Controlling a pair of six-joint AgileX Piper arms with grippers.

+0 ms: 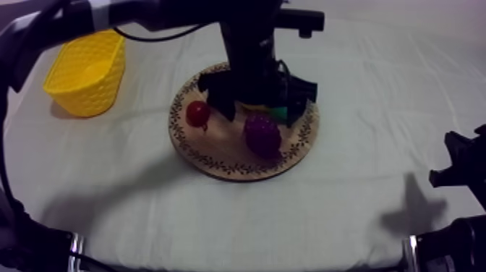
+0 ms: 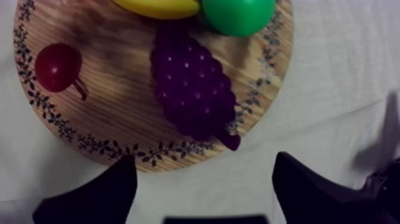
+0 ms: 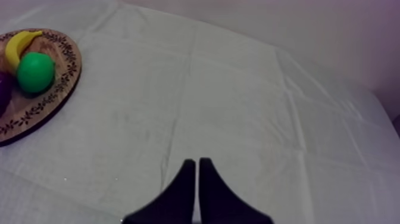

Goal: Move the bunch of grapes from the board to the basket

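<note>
**Left gripper open over the board, grapes not yet taken**

Left gripper [image 2: 202, 199]: fingers wide apart with nothing between them, hanging over the wooden board [image 2: 119, 122]. The bunch of grapes [image 2: 193, 89] lies on the board just beyond the fingers, with its tip toward the rim. The small red fruit [image 2: 58, 67] sits apart from it. The banana [image 2: 158, 7] and pear [image 2: 238, 13] are at the far edge (pear close to the bunch, contact unclear).

In the top view the board is at centre frame and the yellow basket [image 1: 94, 94] at upper left, well apart. Right gripper [image 3: 197, 179]: fingers together, idle over bare cloth.

Judged step: approach, before the grasp. The next move calls for going forward over the bunch, coming down astride it and closing, then carrying it toward the upper left
</note>
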